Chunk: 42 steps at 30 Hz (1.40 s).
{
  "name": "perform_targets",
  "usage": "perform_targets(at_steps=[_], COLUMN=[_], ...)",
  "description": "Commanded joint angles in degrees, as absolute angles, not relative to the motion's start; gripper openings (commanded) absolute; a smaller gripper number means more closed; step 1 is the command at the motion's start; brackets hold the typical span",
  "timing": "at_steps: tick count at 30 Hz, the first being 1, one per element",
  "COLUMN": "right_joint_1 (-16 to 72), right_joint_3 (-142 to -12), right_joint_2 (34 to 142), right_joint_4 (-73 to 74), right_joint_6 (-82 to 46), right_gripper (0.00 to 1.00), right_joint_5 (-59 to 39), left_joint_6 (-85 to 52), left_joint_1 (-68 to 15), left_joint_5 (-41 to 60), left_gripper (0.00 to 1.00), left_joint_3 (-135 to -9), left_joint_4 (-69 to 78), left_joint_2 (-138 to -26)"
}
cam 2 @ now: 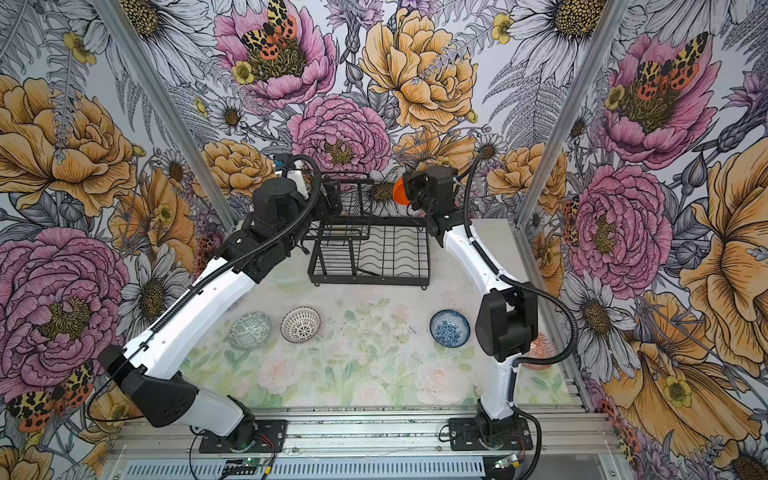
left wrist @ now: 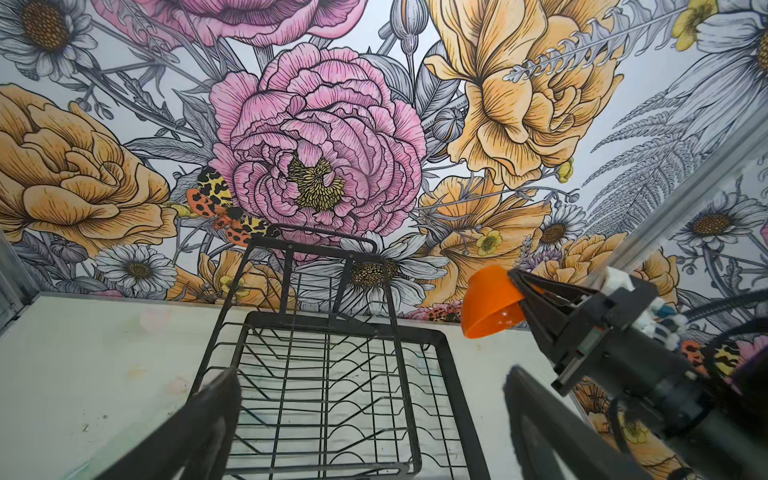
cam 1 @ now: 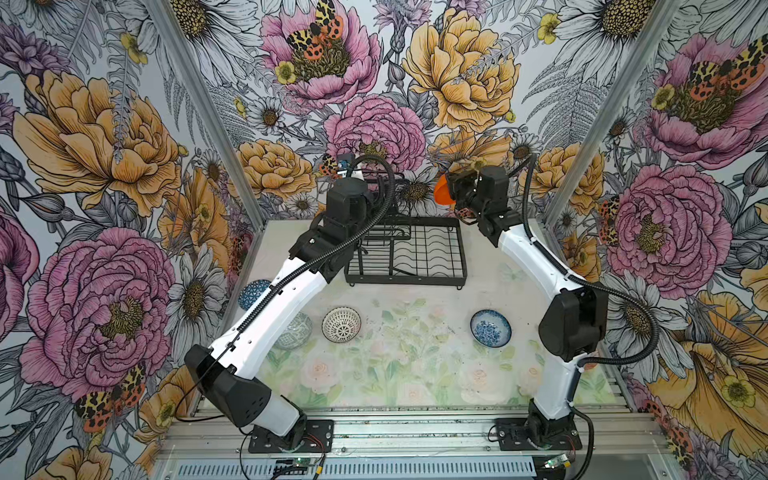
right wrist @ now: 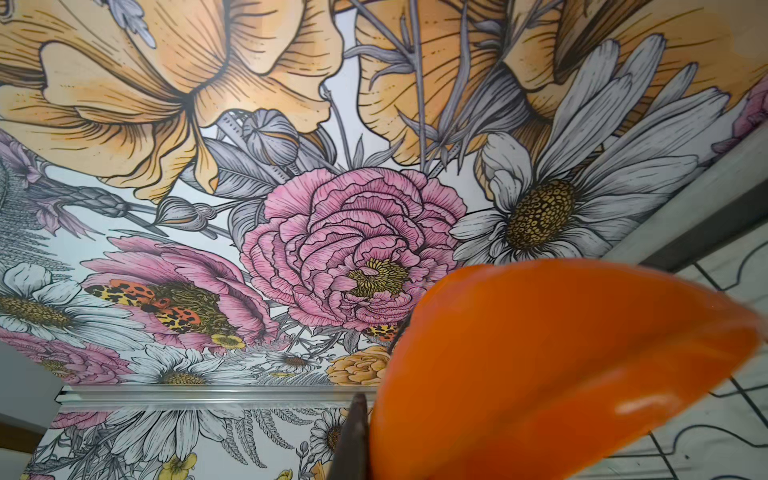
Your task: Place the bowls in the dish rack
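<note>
Beside the dish rack, right tool pinches orange bowl (apparently tilted).

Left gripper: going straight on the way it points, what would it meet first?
Probably the rack, its wire floor: the open left gripper points down over it with nothing between, though depth is unclear.

A: Bright, even light; soft shadows on the pale floral tabletop; the edges bow outward.
B: In the right wrist view the glossy orange plastic bowl is blurred, with a white glare streak.
</note>
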<state>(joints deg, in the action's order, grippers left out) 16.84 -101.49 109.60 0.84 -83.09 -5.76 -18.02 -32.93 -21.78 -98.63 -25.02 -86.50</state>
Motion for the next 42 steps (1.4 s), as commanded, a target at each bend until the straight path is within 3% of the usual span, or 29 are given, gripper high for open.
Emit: perform_targets(at_steps=[1,12,21,42], right_joint_1=[16.1,17.0,18.7,22.3], right_joint_3=[-95.6,-84.7,-86.9,-101.2], right_joint_2=[107.3,109.7,118.1,134.7], right_joint_4=[16.9,26.2,32.4,33.5], right_joint_6=[-83.3,-79.9,-79.6,-84.3], right_gripper=[0.0,0.0,0.0,0.0], right_joint_5=[-3.1,-1.6,-4.4,-2.8], left_joint_6=[-19.7,-18.5,-15.0,-4.6], left_joint_1=[-28.9,-17.6,-13.4,-17.9], left_joint_5=[-12.4,9.5,20.5,13.6], left_gripper=[0.99,0.99,0.99,0.99], left_joint_3=[-98.2,-97.1,-94.6,-95.2], left_joint_4=[-28.2,-28.6,-27.7,-33.7], left_joint_2=[-88.0,-91.6,-92.8,-94.7])
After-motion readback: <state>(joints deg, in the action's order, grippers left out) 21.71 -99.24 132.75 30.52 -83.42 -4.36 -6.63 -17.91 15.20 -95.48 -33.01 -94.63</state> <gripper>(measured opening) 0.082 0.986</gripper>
